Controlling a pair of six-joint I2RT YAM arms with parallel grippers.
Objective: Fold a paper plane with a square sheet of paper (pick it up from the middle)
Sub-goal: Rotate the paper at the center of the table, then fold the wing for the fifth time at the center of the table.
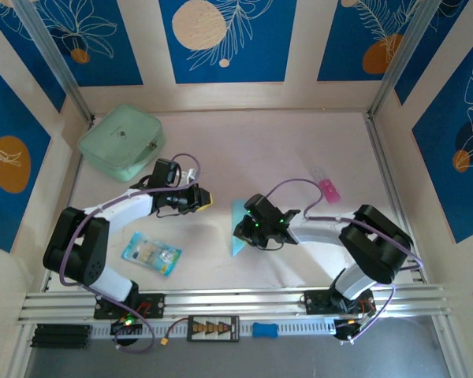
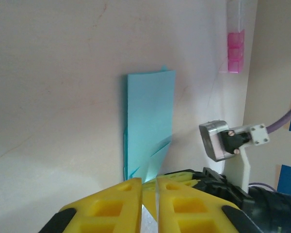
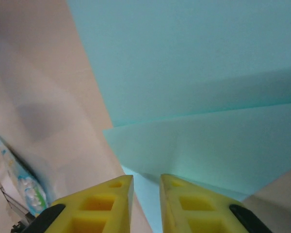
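Top view: folded blue paper [image 1: 238, 240] sits mid-table, toward the near edge. The right claw [image 1: 247, 229] is on it, the left claw [image 1: 207, 198] just beside.
Left wrist: fingers nearly pressed together, empty.
Right wrist: a slit apart, can't tell if pinching.
Looks flimsy and slippery, so I'd grab at the middle crease.

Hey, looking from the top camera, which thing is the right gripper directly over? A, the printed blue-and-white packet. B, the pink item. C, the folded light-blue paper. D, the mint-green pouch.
C: the right gripper hangs over the folded light-blue paper, and its wrist view looks straight onto that paper.
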